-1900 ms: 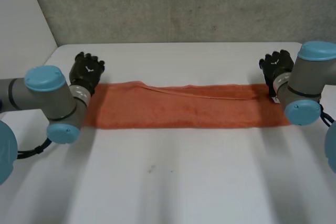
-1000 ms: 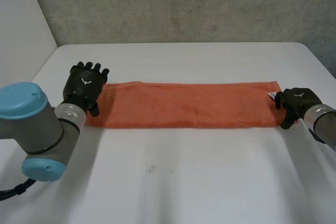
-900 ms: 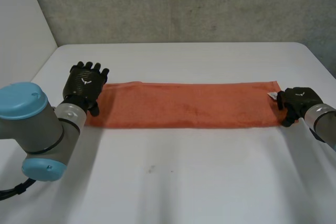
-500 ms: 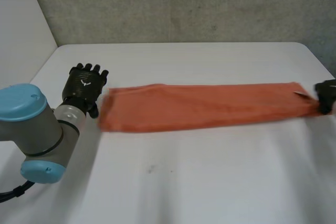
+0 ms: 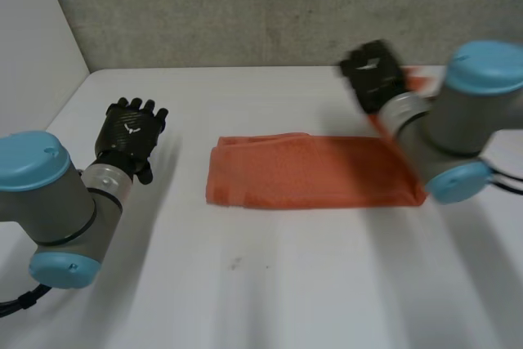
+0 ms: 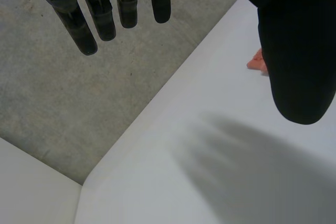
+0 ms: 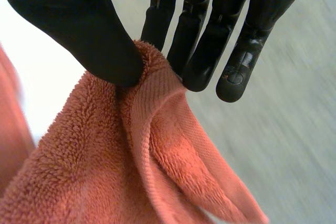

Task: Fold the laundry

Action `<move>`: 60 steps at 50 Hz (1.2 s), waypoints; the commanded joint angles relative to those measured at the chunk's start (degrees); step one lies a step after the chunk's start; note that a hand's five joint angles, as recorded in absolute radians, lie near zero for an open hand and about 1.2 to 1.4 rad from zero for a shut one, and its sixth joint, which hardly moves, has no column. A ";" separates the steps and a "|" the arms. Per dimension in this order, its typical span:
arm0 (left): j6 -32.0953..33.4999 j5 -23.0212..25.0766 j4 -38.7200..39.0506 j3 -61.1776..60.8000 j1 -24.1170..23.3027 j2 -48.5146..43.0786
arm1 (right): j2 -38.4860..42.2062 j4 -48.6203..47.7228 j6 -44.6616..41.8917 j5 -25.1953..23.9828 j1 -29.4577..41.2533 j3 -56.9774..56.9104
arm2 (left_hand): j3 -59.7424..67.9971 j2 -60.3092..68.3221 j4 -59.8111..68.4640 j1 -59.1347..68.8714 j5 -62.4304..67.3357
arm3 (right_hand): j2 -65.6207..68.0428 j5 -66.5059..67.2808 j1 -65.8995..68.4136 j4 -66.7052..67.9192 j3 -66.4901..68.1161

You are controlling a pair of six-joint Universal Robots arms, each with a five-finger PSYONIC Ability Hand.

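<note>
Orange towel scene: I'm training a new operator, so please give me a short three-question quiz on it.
1. True or false: the left hand is pinching the orange towel.
2. How does the right hand meet the towel? A) pinches it between thumb and fingers; B) presses it flat with the palm; C) does not touch it.
3. Fill in: the left hand's fingers are ____ (straight or curled).

Key: 1 false; 2 A; 3 straight.

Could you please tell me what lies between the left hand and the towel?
Nothing: in the head view, a bare stretch of table separates the left hand from the nearest end of the towel.
</note>
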 commanded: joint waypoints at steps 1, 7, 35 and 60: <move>0.00 0.05 0.02 -0.34 0.03 0.09 | 6.12 -3.98 -0.65 -6.28 13.06 1.05 | -2.21 -1.60 -1.73 -1.15 -2.64 | 12.83 13.66 24.78 11.71 12.12; 0.00 0.14 0.02 -0.34 -0.15 0.18 | 11.39 -4.33 -2.05 -7.95 18.25 2.28 | -2.21 -1.60 -1.73 -1.15 -2.64 | -26.63 -25.79 -14.67 -27.74 -27.34; -0.09 0.23 0.55 2.83 -7.53 -1.23 | -1.88 3.67 15.35 4.79 -6.97 22.59 | -2.21 -1.60 -1.73 -1.15 -2.64 | 11.27 12.11 23.23 10.16 10.56; -0.44 -0.21 0.55 1.95 -7.09 0.09 | 9.72 -1.51 0.32 -2.33 20.62 4.57 | -2.21 -1.60 -1.73 -1.15 -2.64 | -27.38 -26.55 -15.43 -28.50 -28.09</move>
